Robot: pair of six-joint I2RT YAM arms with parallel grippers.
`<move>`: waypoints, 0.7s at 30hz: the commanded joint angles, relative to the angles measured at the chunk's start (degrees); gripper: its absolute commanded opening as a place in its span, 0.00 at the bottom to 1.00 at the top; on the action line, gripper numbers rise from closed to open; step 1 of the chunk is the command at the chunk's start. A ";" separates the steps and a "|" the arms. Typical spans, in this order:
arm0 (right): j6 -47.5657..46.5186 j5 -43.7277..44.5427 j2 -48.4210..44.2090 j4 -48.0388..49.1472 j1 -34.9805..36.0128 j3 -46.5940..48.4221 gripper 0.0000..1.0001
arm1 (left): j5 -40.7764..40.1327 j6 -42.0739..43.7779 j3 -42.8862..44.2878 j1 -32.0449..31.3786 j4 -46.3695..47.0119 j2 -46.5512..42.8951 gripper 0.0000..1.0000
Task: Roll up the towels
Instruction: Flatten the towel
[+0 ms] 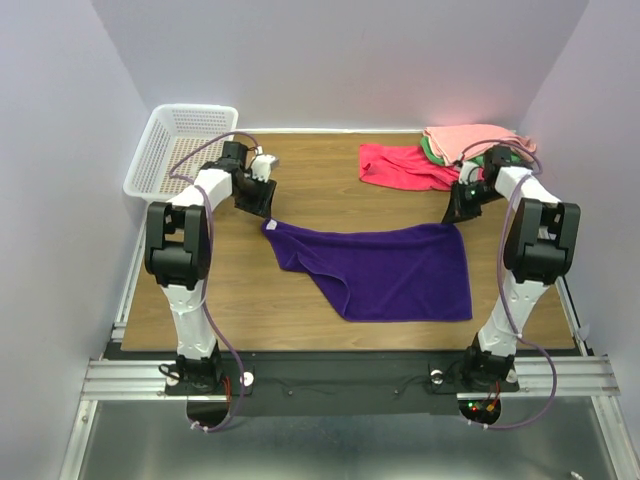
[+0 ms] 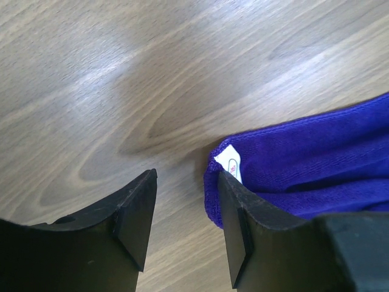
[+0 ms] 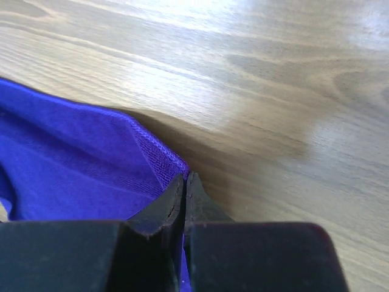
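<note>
The deep purple towel [image 1: 385, 270] lies spread on the wooden table, its front-left part folded over. My left gripper [image 1: 258, 200] is open at the towel's far left corner. In the left wrist view the open gripper [image 2: 186, 176] has bare wood between its fingers, and the purple corner [image 2: 316, 158] with its white tag [image 2: 232, 164] lies just beside the right finger. My right gripper [image 1: 458, 210] is at the far right corner. In the right wrist view the gripper [image 3: 185, 179] is shut on the edge of the purple towel [image 3: 73, 158].
A red towel [image 1: 400, 165], a salmon-pink towel [image 1: 465, 138] and a green towel [image 1: 430, 150] lie heaped at the back right. A white slatted basket [image 1: 180, 150] stands at the back left corner. Grey walls close in the table's sides and back.
</note>
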 commanded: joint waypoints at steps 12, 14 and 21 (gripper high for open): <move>0.18 -1.42 -5.18 0.18 -0.06 3.22 0.01 | 8.78 -3.74 2.40 1.77 0.00 -4.94 0.58; 0.09 -0.81 -5.70 0.70 -0.06 2.26 0.01 | 9.65 -4.09 2.22 1.77 -0.35 -4.51 0.59; 0.26 -0.45 -6.32 1.41 -0.06 1.99 0.01 | 6.51 -4.97 1.34 1.86 0.09 -2.13 0.59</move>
